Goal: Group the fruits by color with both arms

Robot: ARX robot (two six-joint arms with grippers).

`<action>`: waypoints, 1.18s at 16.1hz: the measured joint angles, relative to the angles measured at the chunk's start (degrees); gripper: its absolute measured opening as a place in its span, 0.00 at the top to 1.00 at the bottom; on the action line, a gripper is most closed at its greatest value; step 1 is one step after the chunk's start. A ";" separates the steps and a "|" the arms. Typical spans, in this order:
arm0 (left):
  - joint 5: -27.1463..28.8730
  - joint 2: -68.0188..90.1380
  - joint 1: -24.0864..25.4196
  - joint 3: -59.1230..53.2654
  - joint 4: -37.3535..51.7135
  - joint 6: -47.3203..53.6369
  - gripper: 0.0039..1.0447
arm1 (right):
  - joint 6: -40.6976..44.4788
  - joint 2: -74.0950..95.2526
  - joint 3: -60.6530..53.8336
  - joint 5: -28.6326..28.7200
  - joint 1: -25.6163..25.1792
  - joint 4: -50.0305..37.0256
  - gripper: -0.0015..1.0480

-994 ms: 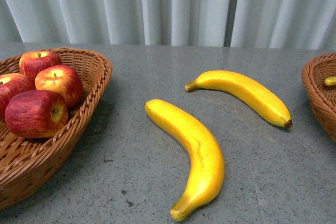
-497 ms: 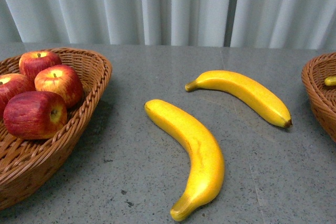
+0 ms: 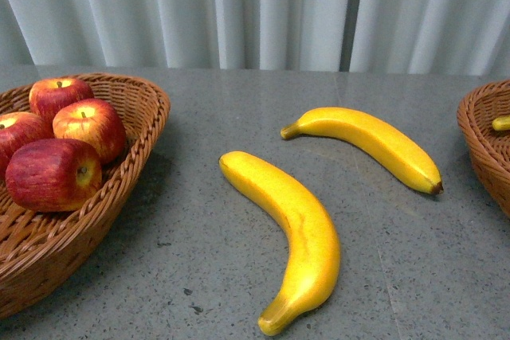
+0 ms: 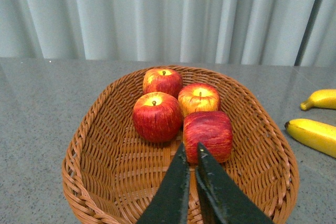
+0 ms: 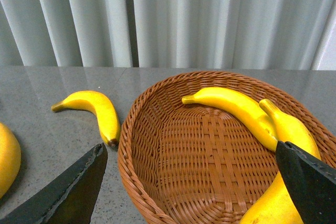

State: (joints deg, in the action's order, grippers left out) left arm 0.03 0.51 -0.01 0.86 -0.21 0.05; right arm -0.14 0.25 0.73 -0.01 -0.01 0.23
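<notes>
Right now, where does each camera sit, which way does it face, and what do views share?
Front view: robot's body, facing two loose bananas on the table; no arm shows.
Left wrist view: above the shut left gripper, facing the apple basket.
Right wrist view: behind the open right gripper, facing the banana basket.
Shared: all three show both loose bananas.

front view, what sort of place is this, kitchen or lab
Likely a lab or demo setup, not a kitchen: a grey speckled table, a plain white curtain as backdrop, and a wicker basket of apples.
</notes>
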 joint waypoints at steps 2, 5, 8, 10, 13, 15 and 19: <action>0.00 0.00 0.00 0.00 -0.02 0.00 0.70 | 0.00 0.00 0.00 0.00 0.00 0.00 0.06; 0.00 0.00 0.00 0.00 -0.02 -0.02 0.35 | 0.00 0.00 0.00 0.00 0.00 0.00 0.06; 0.00 0.00 0.00 0.00 -0.02 0.02 0.04 | -0.02 0.00 0.00 0.00 0.00 0.00 0.06; 0.00 0.00 0.00 0.00 -0.02 -0.02 0.06 | 0.00 0.00 0.00 0.00 0.00 0.00 0.06; 0.00 0.00 0.00 0.00 -0.02 -0.02 0.06 | 0.00 0.00 0.00 0.00 0.00 0.00 0.06; -0.02 0.00 0.00 0.00 0.00 0.00 0.06 | -8.55 9.18 2.29 9.09 -1.49 -0.66 0.06; -0.02 0.00 0.00 0.00 -0.02 -0.02 0.06 | -15.23 44.92 15.28 3.65 13.79 -33.53 0.06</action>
State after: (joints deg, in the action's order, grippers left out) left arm 0.01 0.51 -0.01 0.86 -0.23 0.03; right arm -15.38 45.17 16.01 3.64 13.78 -33.30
